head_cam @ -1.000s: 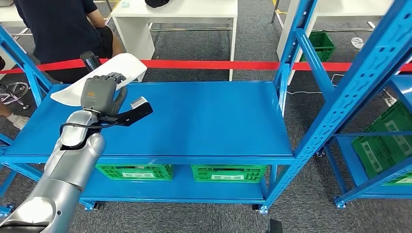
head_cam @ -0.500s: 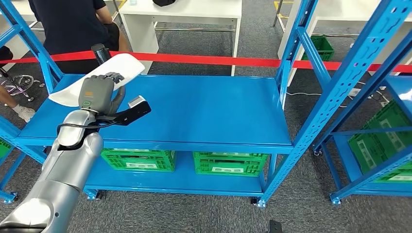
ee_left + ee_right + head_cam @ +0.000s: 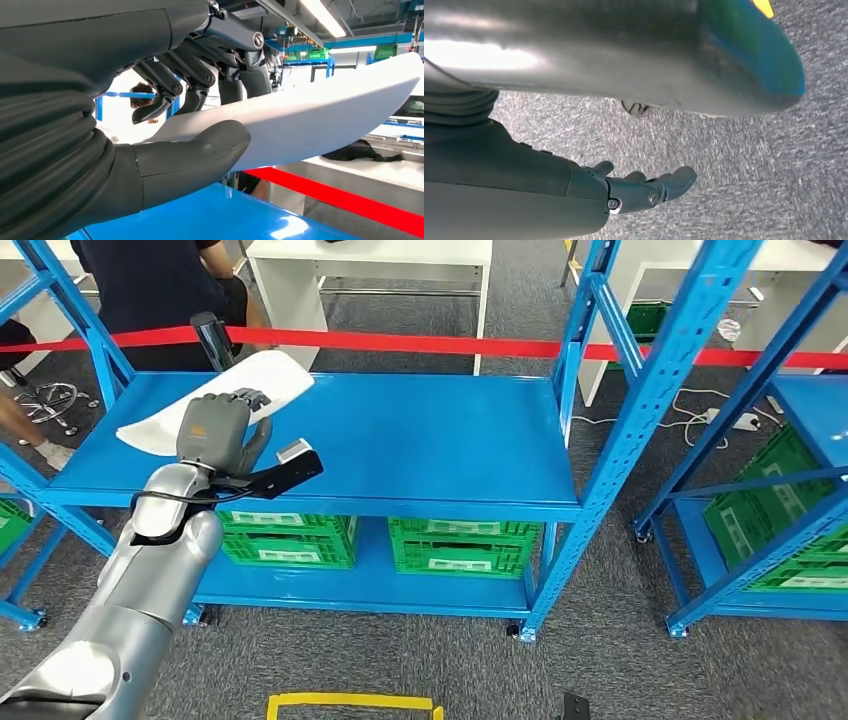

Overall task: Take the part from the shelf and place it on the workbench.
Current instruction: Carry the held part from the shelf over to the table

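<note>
Nearest the camera, yellow floor tape (image 3: 350, 704) lies on grey carpet (image 3: 400, 660) in front of the blue shelf rack (image 3: 400, 455).

Left arm (image 3: 140, 590) rises from below toward the rack's left end. Left hand (image 3: 212, 430) holds the white part (image 3: 225, 398): wrist view shows thumb (image 3: 200, 150) under the panel and the dark fingers (image 3: 200, 70) curled over its upper face, so the grip is a clamp across the panel (image 3: 320, 120). The part is a long, white, slightly curved piece; it sits above the left portion of the rack's top deck, tilted, with the far end higher. Whether its near end touches the deck cannot be told. A black camera bracket (image 3: 275, 475) projects from the wrist over the deck's front edge.

Right hand (image 3: 644, 192) hangs over grey carpet, fingers loosely extended and apart, holding nothing.

Below the deck, two stacks of green crates (image 3: 400, 545) stand side by side on the rack's lower level. A second blue rack (image 3: 760, 440) stands to the right of the first, with more green crates (image 3: 780, 530) on it.

Behind the rack, a red barrier tape (image 3: 420, 343) runs across. Beyond the tape stands a white desk (image 3: 370, 270), and a person in dark clothing (image 3: 150, 290) sits behind the rack's left end.
</note>
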Motion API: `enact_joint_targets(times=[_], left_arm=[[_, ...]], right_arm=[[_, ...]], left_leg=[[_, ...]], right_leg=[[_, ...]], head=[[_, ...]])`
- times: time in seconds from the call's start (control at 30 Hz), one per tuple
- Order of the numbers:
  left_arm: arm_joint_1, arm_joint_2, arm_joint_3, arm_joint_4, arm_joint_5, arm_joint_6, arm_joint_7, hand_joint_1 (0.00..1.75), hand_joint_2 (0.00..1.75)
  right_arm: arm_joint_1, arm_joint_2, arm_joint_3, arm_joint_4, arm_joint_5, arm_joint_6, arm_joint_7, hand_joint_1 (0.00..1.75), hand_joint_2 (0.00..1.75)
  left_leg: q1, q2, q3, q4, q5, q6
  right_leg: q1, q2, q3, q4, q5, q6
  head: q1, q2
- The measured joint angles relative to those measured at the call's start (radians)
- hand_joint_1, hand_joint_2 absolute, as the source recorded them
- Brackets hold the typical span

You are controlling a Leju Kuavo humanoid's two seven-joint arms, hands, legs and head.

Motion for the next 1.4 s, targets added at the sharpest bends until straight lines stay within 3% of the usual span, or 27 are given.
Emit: enact_joint_targets(times=[0.1, 0.13, 0.17, 0.2, 0.27, 0.33, 0.4, 0.47, 0.5, 0.57, 0.6, 0.63, 0.67, 0.7, 0.77, 0.83, 0.87, 0.9, 0.97, 1.0, 1.03, 1.13, 1.17, 1.23, 1.3, 1.37, 1.4], left_arm=[[-0.006, 0.003, 0.0, 0.007, 0.006, 0.004, 0.0, 1.75, 1.75], [-0.006, 0.003, 0.0, 0.01, 0.009, 0.005, 0.001, 1.75, 1.75], [-0.005, 0.003, 0.0, 0.012, 0.01, 0.005, 0.001, 1.75, 1.75], [-0.005, 0.003, 0.0, 0.014, 0.012, 0.005, 0.002, 1.75, 1.75], [-0.008, 0.003, 0.0, 0.015, 0.014, 0.005, 0.003, 1.75, 1.75], [-0.015, 0.0, -0.001, 0.015, 0.015, 0.005, 0.004, 1.75, 1.75], [-0.023, -0.002, -0.001, 0.016, 0.016, 0.005, 0.005, 1.75, 1.75], [-0.026, -0.003, -0.003, 0.021, 0.018, 0.005, 0.007, 1.75, 1.75], [-0.026, -0.003, -0.005, 0.024, 0.018, 0.005, 0.008, 1.75, 1.75], [-0.027, -0.005, -0.007, 0.029, 0.018, 0.005, 0.009, 1.75, 1.75], [-0.027, -0.005, -0.008, 0.031, 0.018, 0.005, 0.009, 1.75, 1.75], [-0.027, -0.005, -0.008, 0.034, 0.018, 0.005, 0.01, 1.75, 1.75], [-0.027, -0.005, -0.009, 0.038, 0.018, 0.005, 0.011, 1.75, 1.75], [-0.026, -0.005, -0.009, 0.041, 0.018, 0.006, 0.013, 1.75, 1.75], [-0.027, -0.005, -0.009, 0.048, 0.018, 0.007, 0.014, 1.75, 1.75], [-0.027, -0.006, -0.009, 0.049, 0.019, 0.008, 0.016, 1.75, 1.75], [-0.028, -0.006, -0.01, 0.05, 0.02, 0.009, 0.016, 1.75, 1.75], [-0.03, -0.007, -0.01, 0.05, 0.02, 0.01, 0.017, 1.75, 1.75], [-0.033, -0.007, -0.011, 0.052, 0.021, 0.011, 0.016, 1.75, 1.75], [-0.034, -0.006, -0.011, 0.054, 0.021, 0.011, 0.016, 1.75, 1.75], [-0.034, -0.004, -0.012, 0.057, 0.021, 0.011, 0.017, 1.75, 1.75], [-0.035, -0.002, -0.012, 0.063, 0.022, 0.011, 0.017, 1.75, 1.75], [-0.034, -0.002, -0.012, 0.065, 0.023, 0.011, 0.017, 1.75, 1.75], [-0.034, -0.002, -0.012, 0.069, 0.024, 0.011, 0.02, 1.75, 1.75], [-0.035, -0.003, -0.012, 0.071, 0.024, 0.011, 0.028, 1.75, 1.75], [-0.037, -0.006, -0.012, 0.072, 0.024, 0.011, 0.037, 1.75, 1.75], [-0.038, -0.007, -0.012, 0.073, 0.024, 0.012, 0.04, 1.75, 1.75]], right_arm=[[-0.001, 0.0, -0.002, 0.0, 0.0, -0.003, -0.002, 0.0, 0.0], [-0.001, 0.0, -0.004, 0.0, 0.0, -0.003, -0.003, 0.0, 0.0], [-0.001, -0.001, -0.005, 0.0, 0.0, -0.003, -0.004, 0.0, 0.0], [-0.001, -0.001, -0.007, 0.0, 0.0, -0.004, -0.004, 0.0, 0.0], [-0.002, -0.001, -0.008, 0.0, -0.001, -0.004, -0.004, 0.0, 0.0], [-0.002, -0.001, -0.008, 0.0, 0.0, -0.003, -0.004, 0.0, 0.0], [-0.003, -0.001, -0.008, 0.0, 0.002, -0.003, -0.002, 0.0, 0.0], [-0.001, -0.001, -0.009, 0.0, 0.004, -0.002, 0.002, 0.0, 0.0], [0.0, -0.001, -0.009, 0.0, 0.004, -0.002, 0.003, 0.0, 0.0], [0.001, -0.001, -0.009, 0.0, 0.005, -0.002, 0.006, 0.0, 0.0], [0.001, -0.001, -0.009, 0.0, 0.005, -0.002, 0.007, 0.0, 0.0], [0.0, -0.001, -0.009, 0.0, 0.005, -0.002, 0.008, 0.0, 0.0], [0.0, -0.001, -0.009, 0.0, 0.006, -0.003, 0.009, 0.0, 0.0], [0.0, -0.001, -0.009, 0.0, 0.008, -0.005, 0.01, 0.0, 0.0], [-0.001, -0.001, -0.009, 0.0, 0.012, -0.014, 0.01, 0.0, 0.0], [-0.004, -0.002, -0.009, 0.0, 0.015, -0.024, 0.01, 0.0, 0.0], [-0.005, -0.003, -0.009, -0.001, 0.016, -0.027, 0.01, 0.0, 0.0], [-0.006, -0.003, -0.009, -0.001, 0.016, -0.03, 0.009, 0.0, 0.0], [-0.007, -0.003, -0.009, -0.001, 0.017, -0.033, 0.009, 0.0, 0.0], [-0.007, -0.002, -0.009, -0.001, 0.017, -0.033, 0.009, 0.0, 0.0], [-0.007, -0.001, -0.009, -0.001, 0.017, -0.033, 0.009, 0.0, 0.0], [-0.007, -0.001, -0.009, 0.0, 0.017, -0.032, 0.009, 0.0, 0.0], [-0.007, 0.0, -0.009, 0.0, 0.016, -0.031, 0.009, 0.0, 0.0], [-0.007, 0.0, -0.009, 0.0, 0.015, -0.026, 0.008, 0.0, 0.0], [-0.007, 0.0, -0.009, -0.001, 0.014, -0.018, 0.004, 0.0, 0.0], [-0.007, 0.0, -0.009, -0.001, 0.014, -0.014, -0.001, 0.0, 0.0], [-0.007, 0.0, -0.01, -0.001, 0.014, -0.012, -0.003, 0.0, 0.0]], left_leg=[[0.006, -0.001, -0.041, 0.156, -0.142, -0.014], [0.008, 0.0, -0.049, 0.215, -0.17, -0.017], [0.009, 0.0, -0.046, 0.254, -0.175, -0.019], [0.01, 0.0, -0.029, 0.26, -0.16, -0.02], [0.012, 0.0, 0.061, 0.17, -0.122, -0.016], [0.008, -0.001, 0.164, 0.029, -0.13, -0.007], [-0.001, -0.002, 0.195, -0.035, -0.143, 0.007], [-0.003, 0.001, 0.181, -0.043, -0.12, 0.027], [-0.003, 0.003, 0.173, -0.047, -0.106, 0.037], [-0.001, 0.005, 0.149, -0.051, -0.077, 0.052], [-0.003, 0.005, 0.132, -0.05, -0.064, 0.056], [-0.004, 0.005, 0.114, -0.049, -0.05, 0.057], [-0.006, 0.005, 0.095, -0.046, -0.038, 0.057], [-0.007, 0.005, 0.076, -0.043, -0.025, 0.057], [-0.008, 0.005, 0.041, -0.033, -0.005, 0.053], [-0.009, 0.005, 0.02, -0.025, 0.012, 0.046], [-0.009, 0.006, 0.015, -0.023, 0.02, 0.041], [-0.008, 0.006, 0.014, -0.024, 0.028, 0.035], [-0.007, 0.005, 0.013, -0.028, 0.042, 0.023], [-0.007, 0.004, 0.007, -0.022, 0.032, 0.017], [-0.005, 0.002, -0.003, 0.001, 0.002, 0.01], [0.003, 0.001, -0.044, 0.166, -0.139, -0.007], [0.007, 0.001, -0.049, 0.218, -0.156, -0.011], [0.013, 0.001, -0.017, 0.241, -0.127, -0.017], [0.018, 0.001, 0.082, 0.135, -0.1, -0.019], [0.015, -0.001, 0.171, 0.006, -0.123, -0.011], [0.01, -0.002, 0.187, -0.029, -0.136, -0.002]], right_leg=[[-0.002, -0.004, -0.039, -0.003, 0.037, -0.009], [-0.002, -0.005, -0.054, -0.003, 0.049, -0.008], [-0.002, -0.006, -0.069, -0.002, 0.06, -0.007], [-0.002, -0.008, -0.084, -0.002, 0.072, -0.005], [-0.002, -0.009, -0.109, -0.001, 0.095, 0.001], [-0.001, -0.01, -0.126, -0.003, 0.117, 0.012], [-0.002, -0.011, -0.13, -0.012, 0.141, 0.027], [-0.008, -0.009, -0.133, -0.021, 0.153, 0.042], [-0.01, -0.008, -0.14, -0.009, 0.133, 0.046], [-0.009, -0.004, -0.166, 0.073, 0.041, 0.049], [-0.008, -0.003, -0.181, 0.138, -0.01, 0.05], [-0.007, -0.001, -0.192, 0.201, -0.043, 0.05], [-0.005, -0.001, -0.192, 0.246, -0.052, 0.049], [-0.003, 0.0, -0.178, 0.262, -0.04, 0.047], [0.003, 0.0, -0.098, 0.193, 0.001, 0.039], [0.01, 0.001, 0.005, 0.061, -0.015, 0.026], [0.014, 0.002, 0.036, 0.014, -0.03, 0.022], [0.017, 0.002, 0.049, -0.011, -0.041, 0.017], [0.015, 0.001, 0.041, -0.02, -0.022, 0.009], [0.012, -0.001, 0.034, -0.023, -0.009, 0.003], [0.009, -0.004, 0.023, -0.027, 0.005, -0.003], [0.007, -0.008, -0.02, -0.029, 0.045, -0.009], [0.007, -0.009, -0.037, -0.028, 0.058, -0.008], [0.005, -0.012, -0.073, -0.026, 0.084, -0.003], [0.003, -0.012, -0.102, -0.023, 0.107, 0.006], [0.002, -0.012, -0.118, -0.021, 0.129, 0.019], [0.001, -0.012, -0.12, -0.025, 0.141, 0.027]], head=[[-0.004, 0.0], [-0.004, 0.0], [-0.004, 0.0], [-0.004, 0.0], [-0.004, 0.0], [-0.003, 0.0], [-0.002, 0.0], [-0.004, 0.0], [-0.004, 0.0], [-0.003, 0.0], [-0.002, 0.0], [-0.001, 0.0], [-0.001, 0.0], [-0.001, 0.0], [-0.001, 0.0], [-0.002, 0.0], [-0.001, 0.0], [0.0, 0.0], [0.004, 0.0], [0.003, 0.0], [0.001, 0.0], [-0.004, 0.0], [-0.004, 0.0], [-0.004, 0.0], [-0.004, 0.0], [-0.003, 0.0], [-0.002, 0.0]])
